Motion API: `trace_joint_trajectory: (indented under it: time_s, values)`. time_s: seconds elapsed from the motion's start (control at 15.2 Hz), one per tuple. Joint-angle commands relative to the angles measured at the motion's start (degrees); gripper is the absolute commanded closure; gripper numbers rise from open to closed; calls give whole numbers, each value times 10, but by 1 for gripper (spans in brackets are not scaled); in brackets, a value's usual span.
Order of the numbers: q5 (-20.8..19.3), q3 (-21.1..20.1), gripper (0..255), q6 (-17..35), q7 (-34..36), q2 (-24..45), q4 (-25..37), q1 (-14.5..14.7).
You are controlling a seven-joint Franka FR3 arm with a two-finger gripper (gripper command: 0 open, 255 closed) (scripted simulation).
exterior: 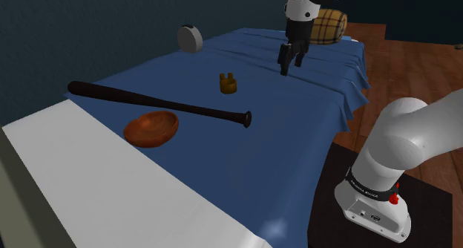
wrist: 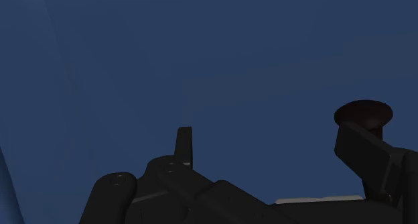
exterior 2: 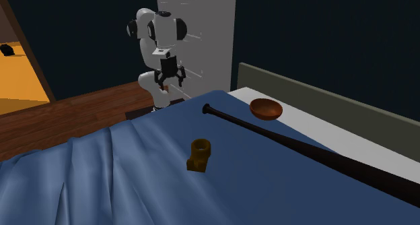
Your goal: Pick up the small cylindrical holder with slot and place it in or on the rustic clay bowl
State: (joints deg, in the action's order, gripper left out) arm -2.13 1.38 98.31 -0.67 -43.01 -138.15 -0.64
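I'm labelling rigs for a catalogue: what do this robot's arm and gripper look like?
The arm is white with rounded, tubular segments and dark joints; small red marks sit near its base. The gripper is all black and two-fingered.

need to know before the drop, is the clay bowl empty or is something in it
Empty: the brown bowl shows a bare inside in the shoulder view; the holder sits apart on the blue cloth.

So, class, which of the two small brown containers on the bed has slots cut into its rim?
The squat yellowish-brown holder on the blue cover; the reddish-brown bowl beside the baseball bat has a smooth, unbroken rim.
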Motion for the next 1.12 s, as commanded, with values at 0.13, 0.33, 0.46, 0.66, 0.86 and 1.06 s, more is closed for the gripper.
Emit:
trace_joint_trajectory:
  time_s: [0.13,0.33,0.46,0.66,0.86,1.06]
  values:
    - [10,-8,0,18,29,52,26,-4]
    - [22,-18,0,40,72,130,71,-10]
    - [28,-23,0,50,99,181,104,-14]
    - [37,-28,0,60,137,258,159,-20]
    - [44,-29,0,64,174,334,221,-25]
    - [51,-28,0,61,209,409,289,-29]
